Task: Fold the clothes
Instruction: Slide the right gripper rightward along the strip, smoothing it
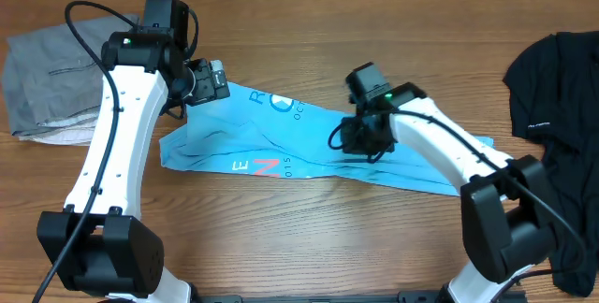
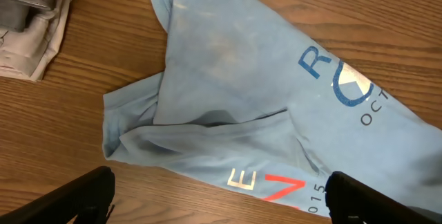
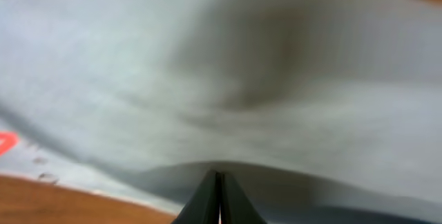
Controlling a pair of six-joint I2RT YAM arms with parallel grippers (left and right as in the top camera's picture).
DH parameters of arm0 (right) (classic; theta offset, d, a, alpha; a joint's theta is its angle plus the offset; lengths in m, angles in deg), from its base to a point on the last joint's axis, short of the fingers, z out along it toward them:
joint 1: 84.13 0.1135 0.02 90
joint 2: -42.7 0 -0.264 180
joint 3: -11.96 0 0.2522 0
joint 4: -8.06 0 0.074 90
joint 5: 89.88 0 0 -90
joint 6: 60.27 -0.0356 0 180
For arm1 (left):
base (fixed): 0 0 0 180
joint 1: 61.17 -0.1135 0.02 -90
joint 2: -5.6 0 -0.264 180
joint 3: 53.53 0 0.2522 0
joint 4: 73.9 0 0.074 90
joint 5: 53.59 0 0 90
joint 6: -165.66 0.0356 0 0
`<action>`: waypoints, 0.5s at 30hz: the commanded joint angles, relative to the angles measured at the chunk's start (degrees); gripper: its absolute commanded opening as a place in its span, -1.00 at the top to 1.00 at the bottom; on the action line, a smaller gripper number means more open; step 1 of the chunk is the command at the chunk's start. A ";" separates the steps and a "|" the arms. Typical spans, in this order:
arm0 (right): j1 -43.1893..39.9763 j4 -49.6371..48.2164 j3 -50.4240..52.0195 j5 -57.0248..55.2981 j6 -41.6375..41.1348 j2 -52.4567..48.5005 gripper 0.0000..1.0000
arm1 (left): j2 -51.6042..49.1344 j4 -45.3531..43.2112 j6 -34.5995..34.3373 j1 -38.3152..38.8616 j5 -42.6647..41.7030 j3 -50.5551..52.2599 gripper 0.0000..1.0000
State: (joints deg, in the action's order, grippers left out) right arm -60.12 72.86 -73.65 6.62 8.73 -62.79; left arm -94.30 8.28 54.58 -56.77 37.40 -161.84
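While the left gripper (image 2: 221,202) hangs spread wide over the bunched left end of the T-shirt (image 1: 281,149), which lies as a long strip across the table (image 1: 309,247), the right gripper (image 3: 219,200) is pinched shut at its middle. If that closed grip caught one layer only, any pull could drag the strip crooked.

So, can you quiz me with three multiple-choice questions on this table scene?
1. Where on the wooden table does the grey folded cloth lie? A. far left B. far right C. centre
2. What colour is the crumpled garment on the robot's right? A. red B. black C. yellow
3. The left gripper over the light blue cotton T-shirt is: A. shut B. open C. gripping cloth
Answers: 1 A, it lies at the far-left edge; 2 B, plainly black; 3 B, its jaws stand wide apart.
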 commanded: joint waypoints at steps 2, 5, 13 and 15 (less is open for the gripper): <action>-1.60 -0.13 -0.35 -2.71 -0.24 0.48 0.90 | 0.57 0.09 -0.35 0.11 0.63 -0.55 -1.00; -1.92 -0.26 0.72 -4.74 -0.50 0.37 0.90 | 0.57 0.11 -0.35 0.11 0.68 -0.55 -1.00; -2.08 -3.17 8.55 -9.44 -2.01 0.24 0.92 | 0.57 0.11 -0.35 0.11 0.68 -0.55 -1.00; -2.10 -1.07 9.38 -9.44 -3.41 0.24 0.92 | 0.57 0.11 -0.35 0.11 0.68 -0.55 -1.00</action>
State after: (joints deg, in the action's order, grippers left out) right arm -61.76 70.22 -66.13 -0.81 7.22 -62.79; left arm -94.30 8.26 54.58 -56.77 37.53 -161.84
